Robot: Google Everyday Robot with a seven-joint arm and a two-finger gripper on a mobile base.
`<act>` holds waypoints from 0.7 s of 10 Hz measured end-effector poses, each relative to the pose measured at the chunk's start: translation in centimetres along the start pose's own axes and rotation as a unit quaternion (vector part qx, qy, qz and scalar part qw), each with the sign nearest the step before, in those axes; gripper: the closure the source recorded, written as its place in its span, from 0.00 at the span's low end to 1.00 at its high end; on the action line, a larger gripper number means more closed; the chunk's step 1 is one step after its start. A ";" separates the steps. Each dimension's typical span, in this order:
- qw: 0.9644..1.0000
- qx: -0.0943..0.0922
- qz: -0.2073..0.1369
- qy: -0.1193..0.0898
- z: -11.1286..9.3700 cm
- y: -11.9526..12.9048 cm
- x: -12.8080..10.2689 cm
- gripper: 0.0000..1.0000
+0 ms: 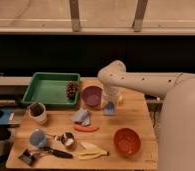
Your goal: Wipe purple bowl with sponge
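Note:
The purple bowl (92, 95) sits on the wooden table (136, 117) just right of the green tray. My gripper (110, 104) hangs from the white arm directly right of the bowl, pointing down at the table. A blue object (109, 108) sits at its tip; it may be the sponge, but I cannot tell whether the gripper holds it.
A green tray (50, 89) stands at the back left with a pinecone (72, 90) at its right end. A crumpled cloth (81, 116), an orange carrot-like item (86, 128), an orange bowl (127, 141), a banana (93, 149), cups and utensils lie in front.

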 end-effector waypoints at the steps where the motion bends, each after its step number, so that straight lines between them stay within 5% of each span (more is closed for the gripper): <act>1: 1.000 -0.008 -0.003 -0.016 -1.3 0.5 -1.1 1.00; 2: 0.999 -0.021 -0.011 -0.039 -2.7 1.8 -2.5 1.00; 5: 0.995 -0.068 -0.044 -0.056 -3.1 5.2 -4.8 1.00; 7: 0.985 -0.163 -0.049 -0.041 -2.4 5.9 -6.0 1.00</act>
